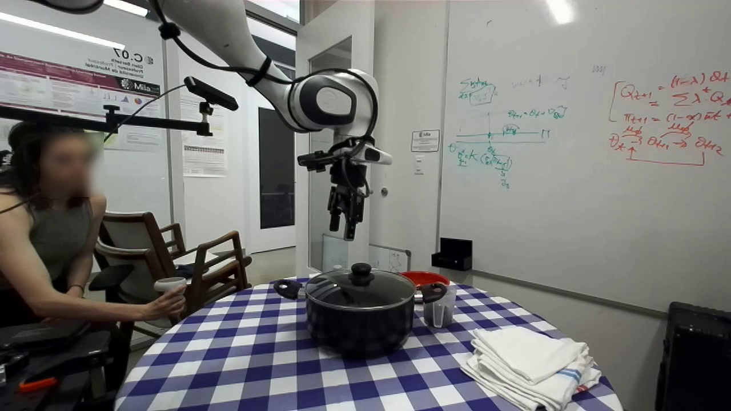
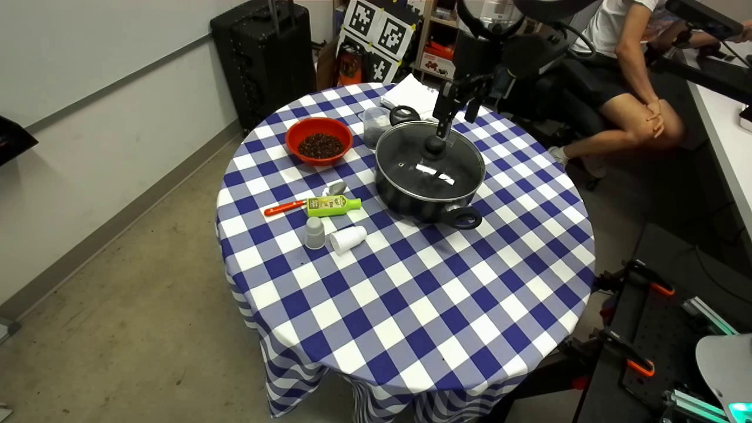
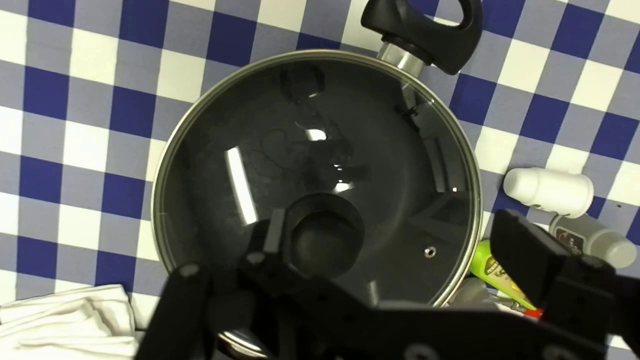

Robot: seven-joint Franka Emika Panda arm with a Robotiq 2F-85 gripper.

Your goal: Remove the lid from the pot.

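The black pot [image 1: 360, 331] stands on the checked tablecloth, and it also shows in an exterior view [image 2: 405, 202]. The dark glass lid [image 1: 331, 288] sits on the pot, its rim level all round. Its black knob [image 1: 361, 274] points up, and it also shows in the wrist view [image 3: 327, 240]. My gripper [image 1: 342, 229] hangs fingers-down above the lid, apart from the knob. In the wrist view the gripper [image 3: 397, 240] has its fingers spread wide with nothing between them. The knob lies close to the left finger there. The fingers hide the lower part of the lid.
A red bowl of brown beans [image 2: 318, 141] and a clear cup [image 2: 376, 126] stand beside the pot. A green bottle [image 2: 332, 205], an orange-handled utensil [image 2: 285, 208], a grey bottle [image 2: 315, 234] and a white cup [image 2: 348, 239] lie nearby. Folded white towels [image 1: 531, 365] lie at the edge.
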